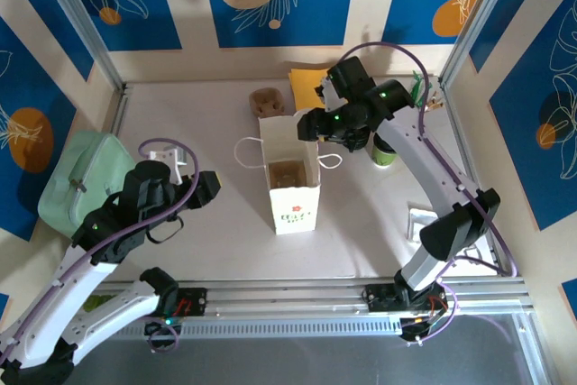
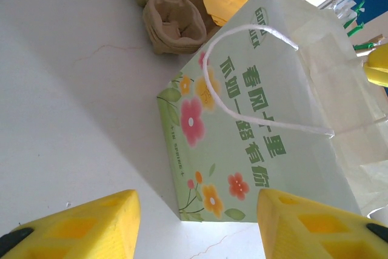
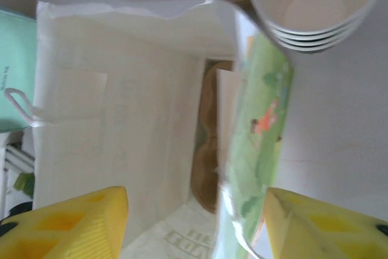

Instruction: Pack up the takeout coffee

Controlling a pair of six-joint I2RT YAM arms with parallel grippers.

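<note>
Right gripper (image 3: 197, 222) is hovering wide-jawed over the open paper bag (image 1: 295, 209) at frame centre, presumably for loading; left gripper (image 2: 200, 225), jaws parted and empty, is facing its printed side. The takeout coffee is not inside.

On my left wrist feed, the bag (image 2: 254, 150) carries two lines of green Chinese characters lying sideways: 春风十里 and 不如一路有你. A round green logo near its top edge has letters I can't make out. On the right wrist feed, faint letters show through the bag's side wall, unreadable. From above, its front mark is too small.
</note>
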